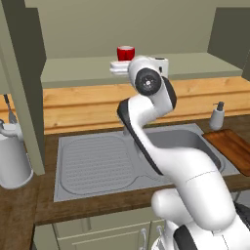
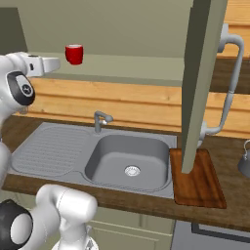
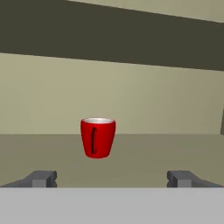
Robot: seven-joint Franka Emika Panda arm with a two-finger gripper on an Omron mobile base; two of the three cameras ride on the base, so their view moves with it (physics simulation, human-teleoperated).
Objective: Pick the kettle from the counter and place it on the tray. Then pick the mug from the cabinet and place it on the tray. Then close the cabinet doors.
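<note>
The red mug (image 3: pixel 98 137) stands upright on the pale green shelf (image 3: pixel 144 157) of the open cabinet, its handle facing the hand camera. My gripper (image 3: pixel 112 179) is open, level with the shelf and a short way in front of the mug, which sits slightly left of centre between the fingertips (image 3: pixel 41 178). From the right base view the mug (image 2: pixel 74 53) is just beyond my gripper (image 2: pixel 54 62). The wooden tray (image 2: pixel 197 178) lies bare on the counter (image 2: pixel 29 124), right of the sink. The kettle (image 2: pixel 245 158) is at the right edge, on the counter beside the tray.
One open cabinet door (image 2: pixel 202 83) with a curved handle (image 2: pixel 229 78) hangs over the tray's far end; the other door (image 1: pixel 22 88) hangs at the left. A sink (image 2: pixel 129 156) with a faucet (image 2: pixel 100 119), a soap bottle (image 1: pixel 217 115) and a tall grey-white cylinder (image 1: pixel 12 158) are on the counter.
</note>
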